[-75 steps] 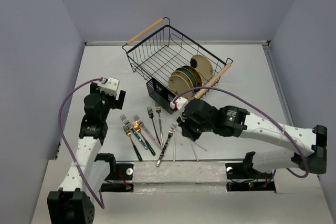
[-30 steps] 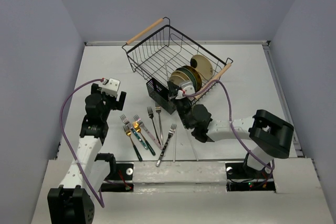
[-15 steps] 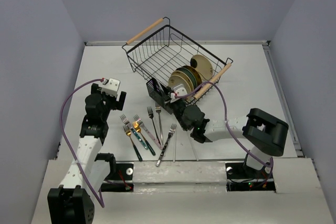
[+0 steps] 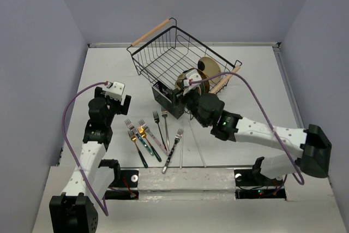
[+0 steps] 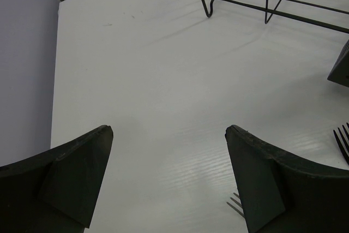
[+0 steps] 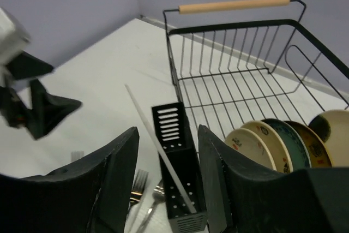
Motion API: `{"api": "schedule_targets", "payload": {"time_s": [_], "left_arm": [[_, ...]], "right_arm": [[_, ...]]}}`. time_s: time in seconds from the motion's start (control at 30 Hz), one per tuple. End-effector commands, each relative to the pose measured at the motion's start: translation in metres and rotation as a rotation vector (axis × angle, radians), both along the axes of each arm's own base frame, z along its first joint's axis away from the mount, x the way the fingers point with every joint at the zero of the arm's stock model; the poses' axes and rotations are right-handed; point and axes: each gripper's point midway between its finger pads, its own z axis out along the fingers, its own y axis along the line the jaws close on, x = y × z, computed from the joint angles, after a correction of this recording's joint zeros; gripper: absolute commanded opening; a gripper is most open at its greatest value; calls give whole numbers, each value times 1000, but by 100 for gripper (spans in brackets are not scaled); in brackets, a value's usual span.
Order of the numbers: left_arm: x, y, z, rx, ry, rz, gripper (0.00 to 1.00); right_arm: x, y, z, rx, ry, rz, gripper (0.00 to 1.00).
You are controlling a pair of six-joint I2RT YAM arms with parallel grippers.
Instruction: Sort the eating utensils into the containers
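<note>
R wrist: pale utensil [image 6: 158, 145] leans in caddy [image 6: 172, 126]; top view hides it.

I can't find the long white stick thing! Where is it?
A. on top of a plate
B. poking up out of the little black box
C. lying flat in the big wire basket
B: the slim white handle leans up out of the small black caddy.

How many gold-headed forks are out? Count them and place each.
2, side by side on the table: the dark-handled fork to the left, the dark-green-handled fork right of it. The pale utensil standing in the caddy hides its head, so it could be another.
</note>
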Motion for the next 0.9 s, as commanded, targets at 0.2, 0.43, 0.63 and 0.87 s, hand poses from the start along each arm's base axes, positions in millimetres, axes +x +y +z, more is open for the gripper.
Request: {"api": "schedule_targets", "payload": {"time_s": [0.2, 0.43, 0.63, 0.87], "left_arm": [[3, 0, 10, 6, -62, -13, 99], [2, 1, 12, 7, -69, -5, 99], [1, 2, 13, 8, -74, 1, 99], [1, 2, 13, 8, -76, -1, 99]], "right_arm": [[-80, -64, -97, -336, 693, -49, 48], [-127, -73, -168, -502, 892, -161, 49], [-137, -82, -208, -524, 947, -200, 50], [-129, -98, -249, -567, 984, -283, 57]]}}
